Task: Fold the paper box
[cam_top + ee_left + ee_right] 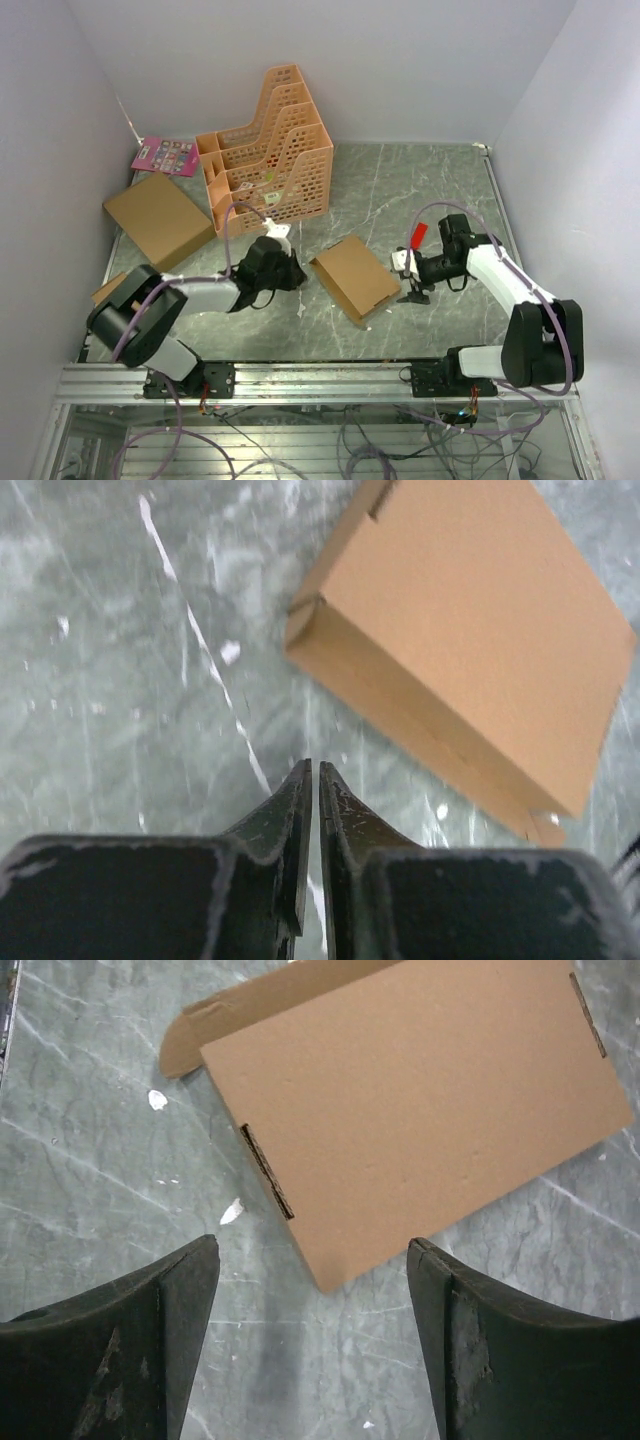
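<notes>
I see my left claw pinched nearly together and empty, grey marbled counter beneath, the folded paper box lying ahead-right.

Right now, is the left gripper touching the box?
Apart. The left wrist view shows bare table between the tips of the shut left gripper and the near edge of the box.

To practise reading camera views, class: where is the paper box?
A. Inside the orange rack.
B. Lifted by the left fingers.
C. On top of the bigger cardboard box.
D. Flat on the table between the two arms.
D: the paper box lies flat on the table, the shut left fingers on one side and the open right fingers on the other, neither gripping it.
</notes>
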Available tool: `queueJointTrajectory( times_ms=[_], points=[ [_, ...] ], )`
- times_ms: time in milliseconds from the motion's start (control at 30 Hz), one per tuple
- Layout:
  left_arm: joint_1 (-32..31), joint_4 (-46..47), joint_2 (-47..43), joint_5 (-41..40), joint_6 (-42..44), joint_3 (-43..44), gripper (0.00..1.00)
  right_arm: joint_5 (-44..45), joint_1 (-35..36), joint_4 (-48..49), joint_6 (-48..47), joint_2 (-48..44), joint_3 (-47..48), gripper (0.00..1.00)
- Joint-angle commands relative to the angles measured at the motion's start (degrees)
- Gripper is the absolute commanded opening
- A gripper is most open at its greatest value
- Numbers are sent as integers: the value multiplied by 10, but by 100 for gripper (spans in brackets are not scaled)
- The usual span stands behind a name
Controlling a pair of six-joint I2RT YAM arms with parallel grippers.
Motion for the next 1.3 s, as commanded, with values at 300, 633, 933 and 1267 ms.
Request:
queueJointTrajectory(
  times_ms=[300,633,933,1267],
  points=[
    [-212,130,-215,-31,108,-122,27,-33,1,41,-43,-29,-50,75],
    [-342,393,-129,-52,317,-174,59,-18,0,58,-3,-30,-53,74],
    [-442,428,30,-167,495,-104,60,-19,-11,57,-3,-35,-58,74],
    [-441,331,101,-183,545,-26,49,-12,-12,67,3,-25,-60,74]
  ],
)
